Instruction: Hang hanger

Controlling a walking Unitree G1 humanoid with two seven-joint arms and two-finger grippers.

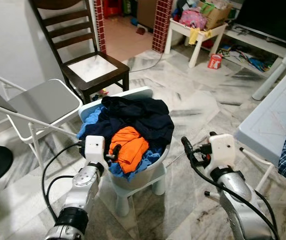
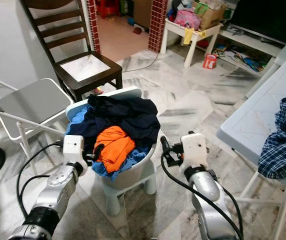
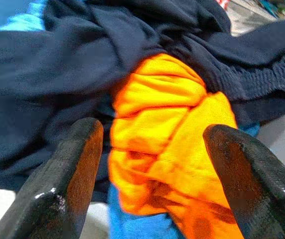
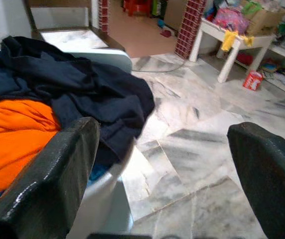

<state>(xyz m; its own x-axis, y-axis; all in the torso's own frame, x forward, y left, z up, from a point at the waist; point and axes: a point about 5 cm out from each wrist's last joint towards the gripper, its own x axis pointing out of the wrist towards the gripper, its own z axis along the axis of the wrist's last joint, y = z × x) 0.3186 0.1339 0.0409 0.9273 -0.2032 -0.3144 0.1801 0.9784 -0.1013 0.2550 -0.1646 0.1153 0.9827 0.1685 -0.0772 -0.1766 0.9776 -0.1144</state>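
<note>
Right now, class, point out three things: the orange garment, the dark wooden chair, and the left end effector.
Orange garment (image 1: 128, 147), left eye view, middle of its bunched folds.
Wooden chair (image 1: 94, 68), left eye view, pale seat panel.
Left end effector (image 3: 152, 169), left wrist view, midway between its open fingertips.

Three chairs stand here: one dark wooden chair, one grey folding chair and one small pale plastic chair (heaped with clothes). On it lie one orange garment, one navy garment and some light blue cloth. One red can stands on the floor.
</note>
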